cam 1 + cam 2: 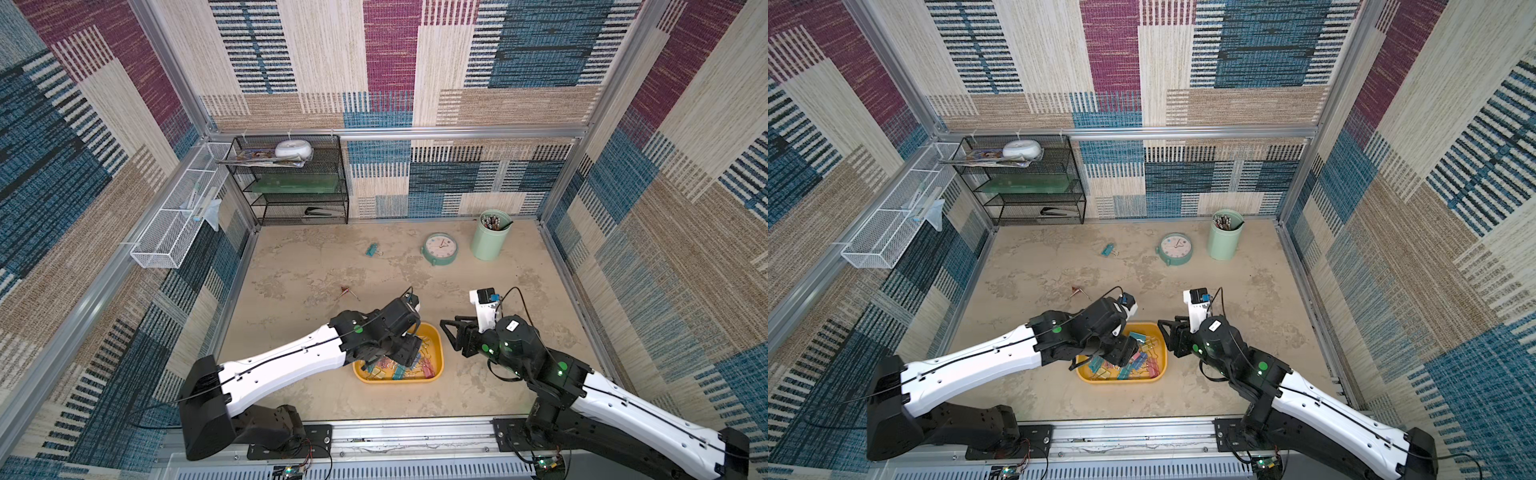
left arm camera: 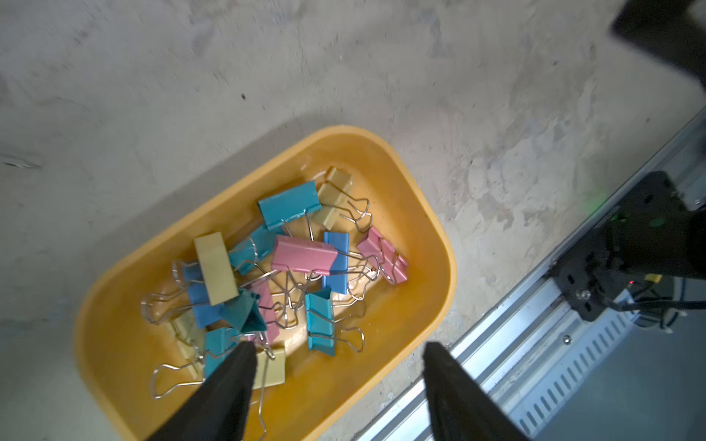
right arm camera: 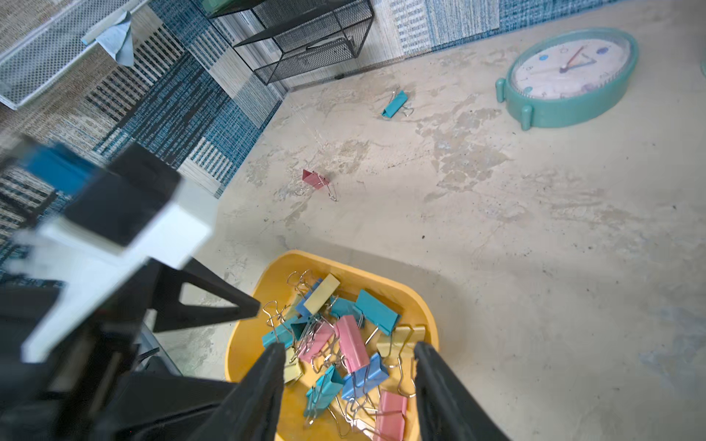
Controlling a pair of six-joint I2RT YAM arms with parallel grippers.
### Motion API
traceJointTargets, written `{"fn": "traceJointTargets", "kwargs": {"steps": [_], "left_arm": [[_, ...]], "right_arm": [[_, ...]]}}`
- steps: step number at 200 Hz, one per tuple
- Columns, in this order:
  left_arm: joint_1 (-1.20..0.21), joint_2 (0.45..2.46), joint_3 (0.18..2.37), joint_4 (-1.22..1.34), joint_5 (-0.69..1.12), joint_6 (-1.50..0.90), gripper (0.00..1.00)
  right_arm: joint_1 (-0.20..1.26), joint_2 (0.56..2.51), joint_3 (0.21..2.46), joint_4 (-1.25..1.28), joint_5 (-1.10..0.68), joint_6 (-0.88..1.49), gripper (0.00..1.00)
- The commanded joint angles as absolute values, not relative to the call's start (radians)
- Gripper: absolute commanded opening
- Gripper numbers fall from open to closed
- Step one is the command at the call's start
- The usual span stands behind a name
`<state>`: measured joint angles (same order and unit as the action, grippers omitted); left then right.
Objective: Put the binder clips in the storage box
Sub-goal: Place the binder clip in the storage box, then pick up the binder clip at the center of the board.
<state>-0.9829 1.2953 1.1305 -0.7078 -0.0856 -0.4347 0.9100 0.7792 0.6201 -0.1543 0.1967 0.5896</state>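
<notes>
Left end effector, right end effector spread empty at box, drop-off pose probably; teal clip, pink clip loose.

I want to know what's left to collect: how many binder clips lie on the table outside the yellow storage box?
2. A teal clip lies near the clock; a dark pink clip lies mid-table, beyond the storage box. Others may be hidden from view.
</notes>
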Motion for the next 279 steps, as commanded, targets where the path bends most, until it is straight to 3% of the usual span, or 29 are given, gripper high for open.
{"fn": "traceJointTargets", "kwargs": {"steps": [1,14,28,49,74,118,155,174,183,210,243,279], "left_arm": [[-0.891,1.194,1.188,-0.79,-0.138,-0.345,0.91],[-0.737,1.145,1.246,-0.82,-0.084,-0.285,1.0],[-0.555,1.139,1.312,-0.842,0.002,-0.242,0.99],[-0.373,1.171,1.345,-0.827,0.032,-0.221,0.99],[-0.159,1.169,1.221,-0.696,0.371,-0.317,0.99],[-0.141,1.119,1.176,-0.751,0.275,-0.203,0.99],[-0.144,1.141,1.155,-0.734,0.365,-0.234,0.99],[-0.144,1.138,1.153,-0.735,0.345,-0.23,0.99],[-0.144,1.13,1.151,-0.736,0.335,-0.228,0.99],[-0.144,1.117,1.149,-0.735,0.301,-0.225,0.99],[-0.144,1.13,1.149,-0.735,0.311,-0.226,0.99],[-0.144,1.138,1.146,-0.737,0.311,-0.223,0.99]], "right_arm": [[0.852,0.938,0.74,-0.082,0.155,0.455,0.62],[0.762,1.096,0.846,-0.061,0.011,0.432,0.62],[0.679,1.288,0.97,-0.027,-0.12,0.427,0.61],[0.637,1.578,1.207,-0.05,-0.12,0.445,0.6],[0.584,1.9,1.484,-0.046,-0.192,0.564,0.58],[0.528,2.41,2.015,-0.122,-0.304,0.677,0.57],[0.52,2.689,2.334,-0.128,-0.348,0.776,0.56],[0.515,2.752,2.39,-0.1,-0.37,0.824,0.47],[0.512,2.758,2.381,-0.068,-0.384,0.839,0.31],[0.509,2.735,2.338,-0.029,-0.4,0.848,0.0],[0.51,2.604,2.175,0.022,-0.419,0.817,0.0],[0.512,2.317,1.816,0.15,-0.434,0.753,0.0]]}}
